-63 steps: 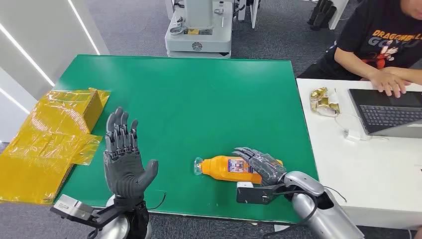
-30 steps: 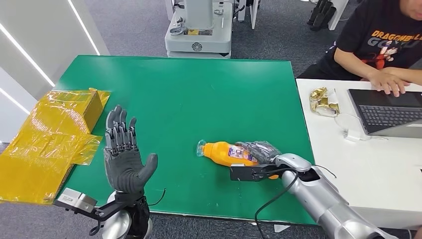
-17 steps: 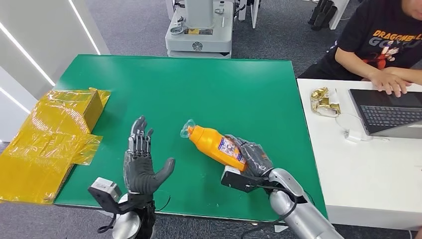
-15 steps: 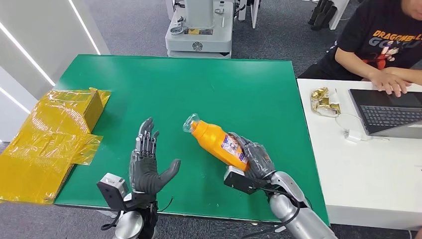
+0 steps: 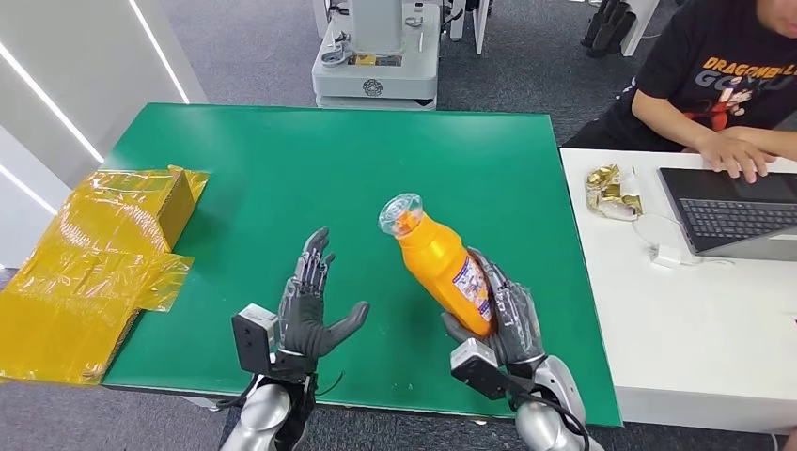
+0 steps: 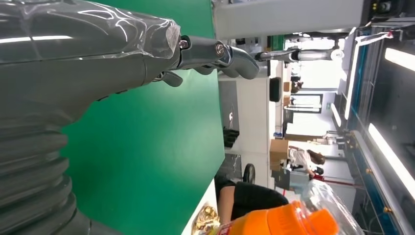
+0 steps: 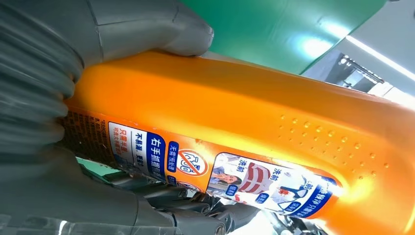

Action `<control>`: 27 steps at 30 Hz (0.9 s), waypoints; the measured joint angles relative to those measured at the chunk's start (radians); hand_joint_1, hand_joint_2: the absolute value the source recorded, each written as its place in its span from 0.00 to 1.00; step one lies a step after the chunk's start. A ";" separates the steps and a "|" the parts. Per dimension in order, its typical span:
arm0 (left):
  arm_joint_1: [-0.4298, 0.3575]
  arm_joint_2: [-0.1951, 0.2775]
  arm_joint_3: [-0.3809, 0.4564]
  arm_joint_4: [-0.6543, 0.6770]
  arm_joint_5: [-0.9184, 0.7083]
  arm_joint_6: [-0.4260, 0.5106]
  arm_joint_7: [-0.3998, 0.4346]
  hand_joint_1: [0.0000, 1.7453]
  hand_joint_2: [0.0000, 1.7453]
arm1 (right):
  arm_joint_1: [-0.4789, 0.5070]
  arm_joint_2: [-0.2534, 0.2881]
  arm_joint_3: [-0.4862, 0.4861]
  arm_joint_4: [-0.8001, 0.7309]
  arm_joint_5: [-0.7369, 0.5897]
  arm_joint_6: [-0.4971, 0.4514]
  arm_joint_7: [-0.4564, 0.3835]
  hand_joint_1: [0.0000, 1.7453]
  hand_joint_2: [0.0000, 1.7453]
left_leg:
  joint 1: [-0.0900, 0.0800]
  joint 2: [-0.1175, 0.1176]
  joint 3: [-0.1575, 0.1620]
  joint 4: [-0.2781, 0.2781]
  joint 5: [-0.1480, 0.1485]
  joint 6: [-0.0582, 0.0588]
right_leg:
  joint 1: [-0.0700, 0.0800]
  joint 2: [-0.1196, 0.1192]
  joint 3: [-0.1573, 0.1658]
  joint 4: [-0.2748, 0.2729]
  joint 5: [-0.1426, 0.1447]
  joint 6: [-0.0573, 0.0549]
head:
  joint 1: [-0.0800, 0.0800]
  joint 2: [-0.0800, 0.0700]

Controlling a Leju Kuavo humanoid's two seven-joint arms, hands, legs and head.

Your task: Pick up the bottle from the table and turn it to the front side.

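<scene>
The right hand [image 5: 503,315] grips the orange bottle [image 5: 440,260] around its lower body, above the near edge of the green table [image 5: 310,169]. The bottle is lifted off the surface and tilted, with its clear cap [image 5: 401,213] pointing toward about 11 o'clock from the hand and its base seated in the palm. The printed label [image 5: 470,284] faces toward 3 o'clock in the head view. In the right wrist view the thumb [image 7: 161,27] presses one side of the bottle [image 7: 274,117] and the darker fingers [image 7: 195,208] wrap the opposite side, just beside the label [image 7: 220,174] — a full, closed grasp.

The left hand [image 5: 315,305] holds nothing. It stands upright near the table's front edge, at about 9 o'clock from the bottle and clear of it, palm turned toward the bottle, fingers extended and apart, thumb spread out to the side. In the left wrist view the extended fingers [image 6: 220,54] show against the green surface, and the bottle's capped end [image 6: 313,218] appears at the bottom edge, off to the side of them.

A cardboard box covered in yellow tape lies over the table's left edge, at about 9 o'clock from the left hand. At 2 o'clock from the bottle, a person [image 5: 724,85] in a black shirt sits at an adjoining white table [image 5: 677,319] — hands on a laptop [image 5: 728,211].
</scene>
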 joint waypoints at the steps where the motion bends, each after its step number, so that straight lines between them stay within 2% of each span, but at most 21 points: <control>1: -0.004 0.001 -0.003 0.003 0.006 -0.011 -0.002 0.00 1.00 | -0.001 0.001 0.000 0.000 0.001 0.005 -0.004 1.00 1.00 | 0.000 0.000 0.000 0.000 0.000 0.000 | 0.000 0.000 0.000 0.000 0.000 0.000 | 0.000 0.000; 8: -0.045 0.012 -0.042 0.010 0.040 -0.171 -0.008 0.00 1.00 | -0.026 0.012 0.006 0.019 -0.008 0.069 -0.029 1.00 1.00 | 0.000 0.000 0.000 0.000 0.000 0.000 | 0.000 0.000 0.000 0.000 0.000 0.000 | 0.000 0.000; 11: -0.059 0.013 -0.055 0.009 0.039 -0.212 -0.003 0.00 1.00 | -0.037 0.016 0.013 0.031 -0.015 0.103 -0.033 1.00 1.00 | 0.000 0.000 0.000 0.000 0.000 0.000 | 0.000 0.000 0.000 0.000 0.000 0.000 | 0.000 0.000; 20: -0.112 0.028 -0.063 0.003 0.014 -0.226 0.012 0.00 1.00 | -0.166 0.041 0.071 0.115 -0.020 0.207 -0.078 1.00 1.00 | 0.000 0.000 0.000 0.000 0.001 -0.001 | 0.000 0.000 0.000 0.001 0.000 0.000 | 0.000 0.000; 27: -0.123 0.029 -0.063 0.003 0.034 -0.224 0.027 0.00 1.00 | -0.230 0.079 0.121 0.172 -0.058 0.268 -0.146 1.00 1.00 | 0.000 -0.001 0.000 0.000 0.001 -0.001 | 0.000 -0.001 0.000 0.001 0.000 0.000 | 0.000 0.000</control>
